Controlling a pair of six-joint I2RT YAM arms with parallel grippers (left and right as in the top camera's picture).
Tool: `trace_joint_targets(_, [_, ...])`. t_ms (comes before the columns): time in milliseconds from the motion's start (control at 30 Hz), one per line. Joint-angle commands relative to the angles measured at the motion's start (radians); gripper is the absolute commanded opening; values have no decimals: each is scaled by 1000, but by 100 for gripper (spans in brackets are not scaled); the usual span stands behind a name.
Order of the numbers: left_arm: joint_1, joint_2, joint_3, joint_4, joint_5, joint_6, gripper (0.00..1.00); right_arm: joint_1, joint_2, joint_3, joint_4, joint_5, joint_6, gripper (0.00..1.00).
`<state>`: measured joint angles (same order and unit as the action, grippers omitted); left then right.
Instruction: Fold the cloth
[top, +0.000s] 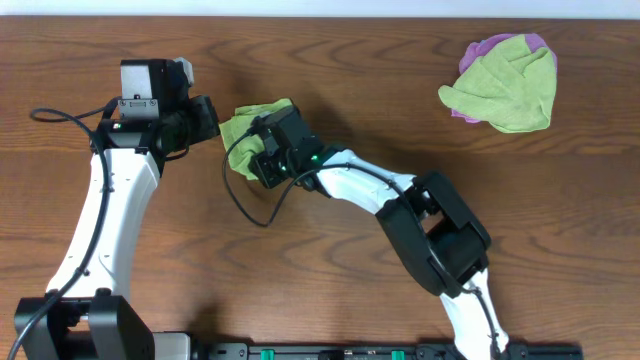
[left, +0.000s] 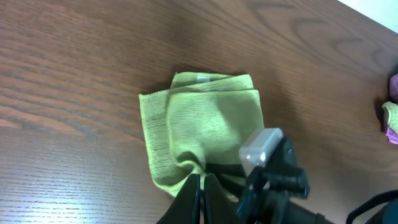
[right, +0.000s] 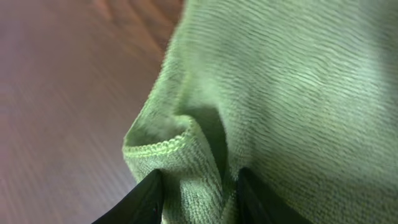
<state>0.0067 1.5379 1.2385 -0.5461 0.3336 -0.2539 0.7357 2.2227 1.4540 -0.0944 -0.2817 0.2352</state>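
Left of centre on the table (top: 330, 60), the green cloth (left: 205, 118) lies folded into a small thick packet. The right gripper (right: 202, 186) is part open around a raised fold at its near edge. The left gripper (left: 198, 190) sits pressed together above the table, just left of the cloth; it holds no fabric. A final fold is not yet in hand: next, pinch the edge, carry it across and release it flat.
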Motion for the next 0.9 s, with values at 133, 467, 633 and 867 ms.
trace_joint_targets(133, [6,-12,5,-4,0,15,6,66,0,10,-13,-52,-24,35])
trace_joint_targets(467, [9,-46,7,-3,-1,14,6,12,-156,11,-63,89,-37,33])
trace_joint_targets(633, [24,-76,7,-12,0,13,7,-31,-222,11,-148,122,-61,38])
trace_joint_targets(867, [27,-74,7,-111,0,7,7,-75,-268,11,-245,129,-68,35])
